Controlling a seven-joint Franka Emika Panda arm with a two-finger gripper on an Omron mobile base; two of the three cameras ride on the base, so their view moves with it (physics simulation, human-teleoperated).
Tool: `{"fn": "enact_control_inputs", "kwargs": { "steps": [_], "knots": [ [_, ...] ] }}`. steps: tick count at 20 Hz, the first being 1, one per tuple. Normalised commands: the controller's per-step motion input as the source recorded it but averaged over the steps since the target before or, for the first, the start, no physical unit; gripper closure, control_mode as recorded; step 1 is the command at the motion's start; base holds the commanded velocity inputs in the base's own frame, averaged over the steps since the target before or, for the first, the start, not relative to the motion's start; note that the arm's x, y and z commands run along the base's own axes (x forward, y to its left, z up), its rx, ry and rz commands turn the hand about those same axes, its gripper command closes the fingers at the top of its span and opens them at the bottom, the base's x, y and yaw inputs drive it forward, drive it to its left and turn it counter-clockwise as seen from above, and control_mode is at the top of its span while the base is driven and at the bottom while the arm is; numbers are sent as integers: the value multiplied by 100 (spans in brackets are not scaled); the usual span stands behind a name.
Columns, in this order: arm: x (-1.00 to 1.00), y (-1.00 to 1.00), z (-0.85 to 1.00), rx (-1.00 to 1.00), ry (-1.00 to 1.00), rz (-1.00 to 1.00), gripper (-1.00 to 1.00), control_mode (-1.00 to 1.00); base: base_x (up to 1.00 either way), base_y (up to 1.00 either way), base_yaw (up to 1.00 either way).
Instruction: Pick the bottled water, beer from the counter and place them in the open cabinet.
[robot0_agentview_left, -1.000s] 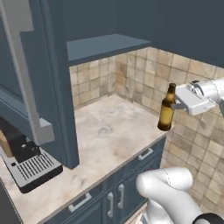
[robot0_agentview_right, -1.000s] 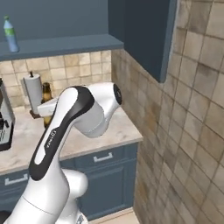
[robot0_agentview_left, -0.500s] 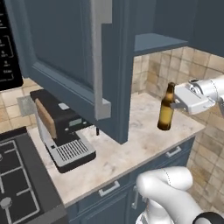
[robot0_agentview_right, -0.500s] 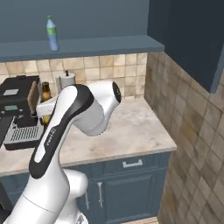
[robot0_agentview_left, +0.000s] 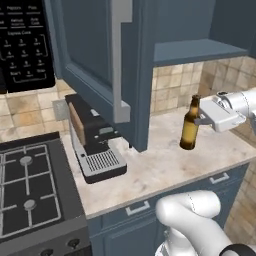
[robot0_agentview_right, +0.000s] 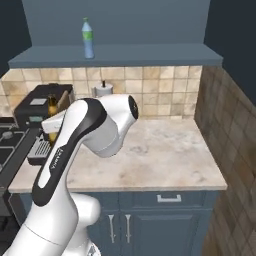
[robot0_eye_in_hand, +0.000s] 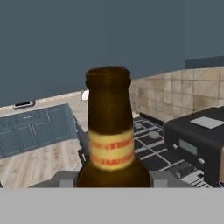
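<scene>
The beer (robot0_agentview_left: 190, 123) hangs upright in the air above the counter (robot0_agentview_left: 165, 165), clear of the stone, with the gripper (robot0_agentview_left: 202, 119) clamped on its upper body from the side – the fingers stand wide apart on the glass. In the hand view the beer's neck and yellowish label band rise close between the finger tips; its foot is cut off by the lower edge. In the right base view a sliver of the beer (robot0_agentview_right: 51, 106) peeks out behind the white arm, the rest hidden.

The bottled water (robot0_agentview_right: 88, 38) stands upright on the shelf of the open cabinet (robot0_agentview_right: 120, 55), toward the shelf's left end, well above the beer. The cabinet's tall slab door (robot0_agentview_left: 102, 60) swings out over the counter, to the left of the beer as the left base camera sees it.

On the counter left of the beer sits a dark coffee machine (robot0_agentview_left: 95, 140) with a grille tray, partly behind the door – beyond it, a black stove top (robot0_agentview_left: 30, 190). A microwave panel (robot0_agentview_left: 22, 47) hangs above the stove. Beige tiles (robot0_agentview_right: 150, 92) back the counter, and a paper-towel roll (robot0_agentview_right: 103, 90) stands against them, its lower part hidden by the arm. Silver handles mark the drawers (robot0_agentview_right: 170, 199) under the counter.
</scene>
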Motion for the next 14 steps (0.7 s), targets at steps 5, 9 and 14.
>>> {"fn": "enact_control_inputs", "kwargs": {
  "steps": [5, 9, 14],
  "knots": [
    [0, 0, 0, 0, 0, 0, 100, 100, 21, -3, 37],
    [0, 0, 0, 0, 0, 0, 100, 100, 25, -47, 27],
    [0, 0, 0, 0, 0, 0, 100, 100, 32, -57, 20]
  ]
}}
